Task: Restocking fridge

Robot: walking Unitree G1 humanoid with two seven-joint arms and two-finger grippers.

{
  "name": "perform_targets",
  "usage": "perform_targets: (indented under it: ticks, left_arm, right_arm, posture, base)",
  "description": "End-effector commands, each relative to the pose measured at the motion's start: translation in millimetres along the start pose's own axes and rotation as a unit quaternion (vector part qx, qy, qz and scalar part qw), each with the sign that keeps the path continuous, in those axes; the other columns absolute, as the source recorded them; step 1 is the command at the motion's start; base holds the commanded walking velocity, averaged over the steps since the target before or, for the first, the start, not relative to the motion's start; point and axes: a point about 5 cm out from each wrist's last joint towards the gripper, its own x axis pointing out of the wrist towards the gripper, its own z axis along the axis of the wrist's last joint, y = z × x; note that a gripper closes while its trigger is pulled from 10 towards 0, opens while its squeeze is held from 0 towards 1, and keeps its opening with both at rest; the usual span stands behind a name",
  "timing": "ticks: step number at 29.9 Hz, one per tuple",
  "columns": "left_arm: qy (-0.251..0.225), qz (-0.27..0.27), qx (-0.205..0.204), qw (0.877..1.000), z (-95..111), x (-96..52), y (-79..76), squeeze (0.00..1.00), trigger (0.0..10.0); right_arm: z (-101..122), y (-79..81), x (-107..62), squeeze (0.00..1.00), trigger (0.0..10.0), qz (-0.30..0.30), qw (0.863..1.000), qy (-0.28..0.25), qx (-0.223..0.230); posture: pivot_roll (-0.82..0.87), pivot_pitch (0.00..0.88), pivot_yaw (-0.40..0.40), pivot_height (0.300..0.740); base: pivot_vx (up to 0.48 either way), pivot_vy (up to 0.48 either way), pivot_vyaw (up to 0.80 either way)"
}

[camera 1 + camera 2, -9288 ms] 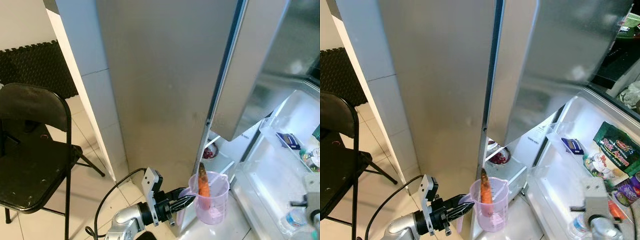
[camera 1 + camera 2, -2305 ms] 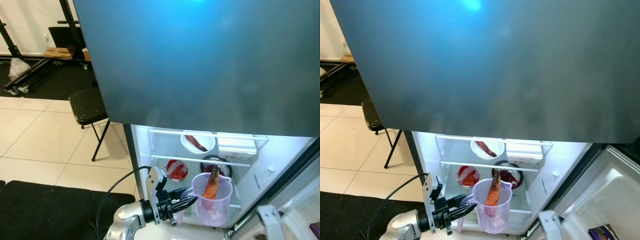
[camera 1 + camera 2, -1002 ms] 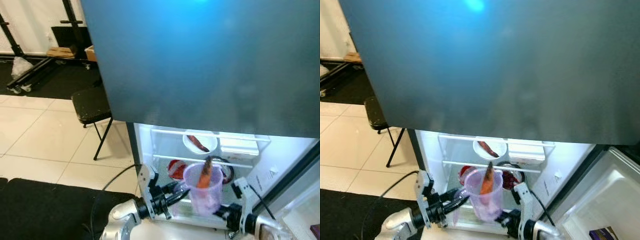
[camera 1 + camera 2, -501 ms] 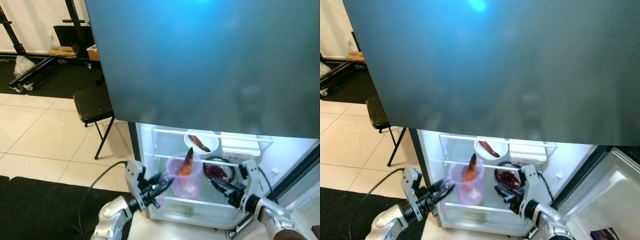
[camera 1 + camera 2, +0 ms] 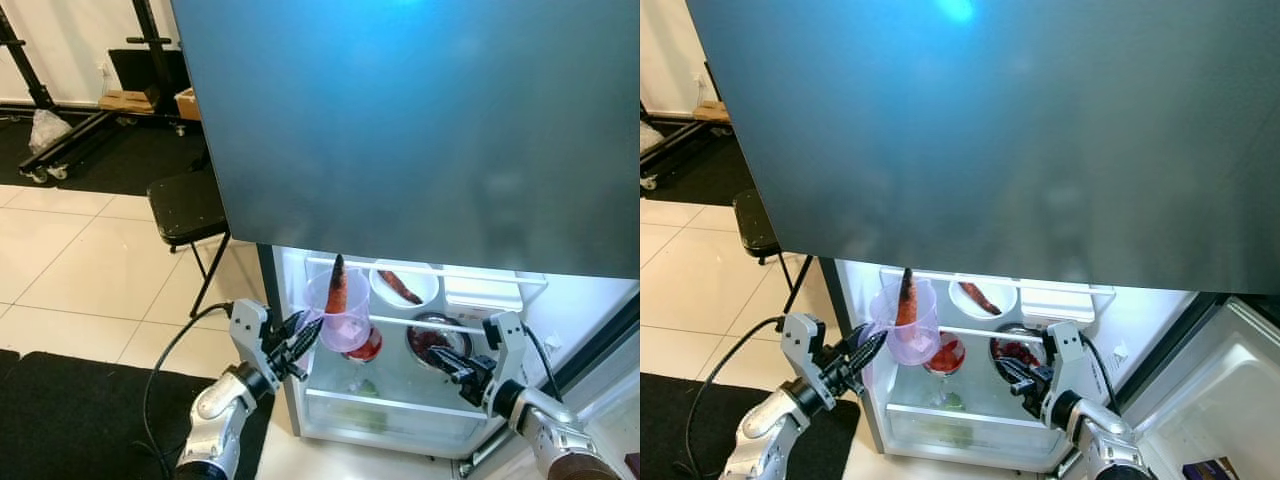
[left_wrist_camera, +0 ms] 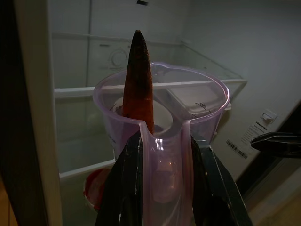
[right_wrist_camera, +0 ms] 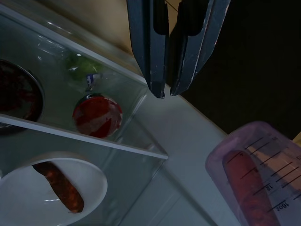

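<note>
A clear purple measuring cup (image 5: 347, 322) with a carrot (image 5: 338, 284) standing in it hangs at the left of the open fridge, level with the upper glass shelf (image 5: 470, 326). My left gripper (image 5: 301, 337) is shut on the cup's handle; in the left wrist view its fingers (image 6: 126, 188) clamp the handle (image 6: 162, 174) below the carrot (image 6: 138, 80). My right gripper (image 5: 441, 361) is in front of the fridge, before a dark bowl (image 5: 430, 340), shut with nothing in it, its fingertips (image 7: 160, 89) close together.
A white bowl (image 5: 403, 286) holding a carrot and a white box (image 5: 484, 292) sit on the upper shelf. A red bowl (image 5: 367, 349) sits below. The dark upper door (image 5: 420, 130) overhangs. A black chair (image 5: 185, 205) stands left; a black mat (image 5: 90, 410) lies near.
My left gripper has moved the cup with the carrot to the left, at nearly the same height. The right gripper has moved a good way sideways.
</note>
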Motion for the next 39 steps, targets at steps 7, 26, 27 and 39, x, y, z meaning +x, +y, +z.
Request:
perform_targets:
  ticks: [7,26,27,39]
  left_arm:
    - [-0.006,-0.045,0.013,0.999,3,4.6,-7.5,0.00,10.0]
    - [-0.004,-0.051,0.050,0.997,6,11.7,-9.4,0.00,10.0]
    - [-0.004,-0.053,0.053,0.997,6,12.3,-9.9,0.00,10.0]
    - [-0.014,-0.053,0.059,0.997,9,15.3,-10.3,0.00,10.0]
  right_arm:
    - [9,-4.7,0.5,0.00,10.0,-0.015,1.000,-0.016,0.010]
    - [13,-5.0,1.5,0.00,10.0,-0.018,1.000,-0.021,0.007]
    - [13,-4.9,1.5,0.00,10.0,-0.017,1.000,-0.022,0.007]
    - [14,-1.0,2.4,0.00,10.0,0.002,0.999,-0.031,0.008]
  posture:
    - [-0.03,0.000,-0.031,0.680]
    - [-0.03,0.000,-0.029,0.630]
    - [-0.03,0.000,-0.027,0.625]
    - [-0.04,0.000,-0.028,0.585]
  base:
    - [0.000,0.000,0.00]
    - [0.000,0.000,0.00]
    - [0.000,0.000,0.00]
    - [0.000,0.000,0.00]
